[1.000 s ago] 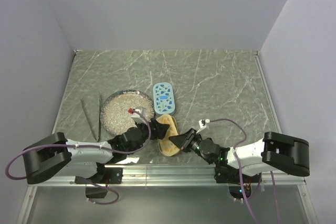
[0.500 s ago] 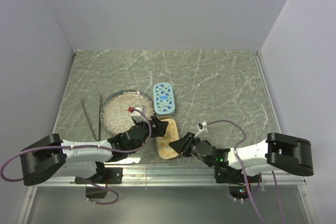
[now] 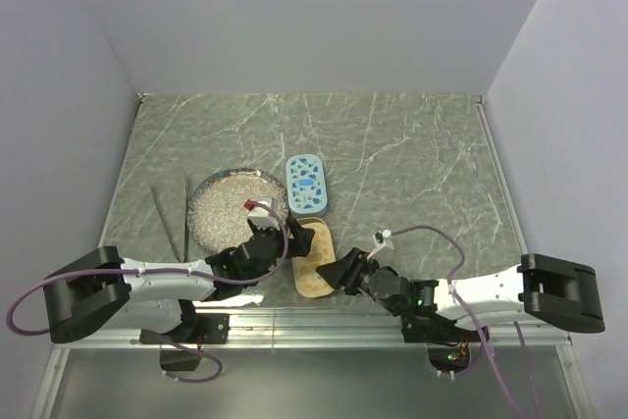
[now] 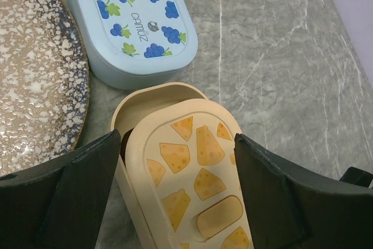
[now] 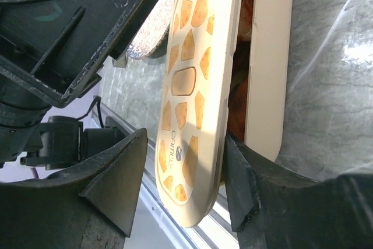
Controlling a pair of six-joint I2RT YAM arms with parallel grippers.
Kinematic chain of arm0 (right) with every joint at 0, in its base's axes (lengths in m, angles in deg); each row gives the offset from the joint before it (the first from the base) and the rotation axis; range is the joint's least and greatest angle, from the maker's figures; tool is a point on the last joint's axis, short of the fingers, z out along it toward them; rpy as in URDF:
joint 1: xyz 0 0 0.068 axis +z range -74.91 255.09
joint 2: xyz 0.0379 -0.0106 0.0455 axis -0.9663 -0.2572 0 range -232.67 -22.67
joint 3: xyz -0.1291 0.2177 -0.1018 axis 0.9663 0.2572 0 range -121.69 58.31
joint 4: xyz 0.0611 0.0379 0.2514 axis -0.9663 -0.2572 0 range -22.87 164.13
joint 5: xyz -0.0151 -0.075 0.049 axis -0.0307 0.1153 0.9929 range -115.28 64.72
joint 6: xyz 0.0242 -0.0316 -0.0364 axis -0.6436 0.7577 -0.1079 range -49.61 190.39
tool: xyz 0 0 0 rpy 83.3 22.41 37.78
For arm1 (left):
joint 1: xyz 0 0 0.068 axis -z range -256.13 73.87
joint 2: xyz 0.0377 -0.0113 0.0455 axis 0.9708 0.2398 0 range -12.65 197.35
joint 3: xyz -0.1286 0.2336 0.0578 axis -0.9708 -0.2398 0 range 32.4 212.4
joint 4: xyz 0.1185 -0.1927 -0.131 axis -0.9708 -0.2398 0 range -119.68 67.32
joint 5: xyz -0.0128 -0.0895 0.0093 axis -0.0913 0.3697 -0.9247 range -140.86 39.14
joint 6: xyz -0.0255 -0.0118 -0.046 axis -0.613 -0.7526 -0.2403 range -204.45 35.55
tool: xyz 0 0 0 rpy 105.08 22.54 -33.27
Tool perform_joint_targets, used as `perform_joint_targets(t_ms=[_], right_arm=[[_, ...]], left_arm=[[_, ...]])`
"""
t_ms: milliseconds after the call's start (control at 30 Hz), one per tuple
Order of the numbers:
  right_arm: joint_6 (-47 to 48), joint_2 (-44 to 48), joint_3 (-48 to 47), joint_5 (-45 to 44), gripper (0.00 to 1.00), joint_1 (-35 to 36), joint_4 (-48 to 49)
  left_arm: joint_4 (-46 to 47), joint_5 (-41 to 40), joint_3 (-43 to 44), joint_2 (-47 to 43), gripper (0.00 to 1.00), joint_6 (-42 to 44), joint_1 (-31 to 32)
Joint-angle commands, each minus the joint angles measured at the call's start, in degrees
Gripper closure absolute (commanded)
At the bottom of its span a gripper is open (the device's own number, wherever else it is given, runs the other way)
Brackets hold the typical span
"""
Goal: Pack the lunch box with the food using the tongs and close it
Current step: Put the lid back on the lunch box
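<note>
While askew on the lunch box (image 4: 145, 100), lid (image 4: 195, 185) lengthwise near-to-far, left gripper (image 4: 176, 144) and right gripper (image 5: 185, 138) wide astride.

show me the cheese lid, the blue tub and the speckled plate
cheese lid (image 4: 195, 179): left wrist view, middle of its patterned top
blue tub (image 4: 137, 18): left wrist view, centre of its blueberry lid
speckled plate (image 4: 35, 80): left wrist view, bare speckled inside

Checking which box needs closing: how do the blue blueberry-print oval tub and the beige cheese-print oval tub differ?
The blue blueberry-print oval tub's lid sits square; the beige cheese-print oval tub's lid sits shifted, leaving a gap. The blue tub shows no contents; brown food shows inside the beige tub. Both are oval.
</note>
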Motion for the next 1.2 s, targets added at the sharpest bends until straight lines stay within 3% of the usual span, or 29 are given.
perform_joint_targets(t_ms=[0, 533, 800, 1000, 1067, 1167], right_arm=[[1.6, 1.2, -1.0, -4.7, 0.38, 1.3, -7.7], [0.4, 14.2, -1.5, -16.3, 0.33, 4.8, -27.1], [2.1, 11.5, -7.4, -20.2, 0.35, 6.7, -35.5], [-1.6, 8.4, -12.4, -26.2, 0.46, 12.3, -44.6], [-4.8, 8.1, -14.2, -29.1, 0.56, 15.6, -49.4], [-10.0, 6.4, -18.7, -31.0, 0.96, 20.0, -60.3]], left_arm=[[-0.1, -1.1, 2.3, 0.1, 0.15, 0.6, 0.3], [-1.7, -2.6, 2.3, -1.2, 0.13, 0.5, 0.8], [-3.8, -2.9, 3.3, -1.7, 0.14, 0.6, 1.7], [-6.8, -5.4, 3.0, -4.4, 0.14, 0.5, 2.3], [-7.9, -5.8, 2.6, -5.8, 0.14, 0.1, 2.4], [-9.0, -6.8, 1.7, -8.4, 0.15, -0.1, 2.4]])
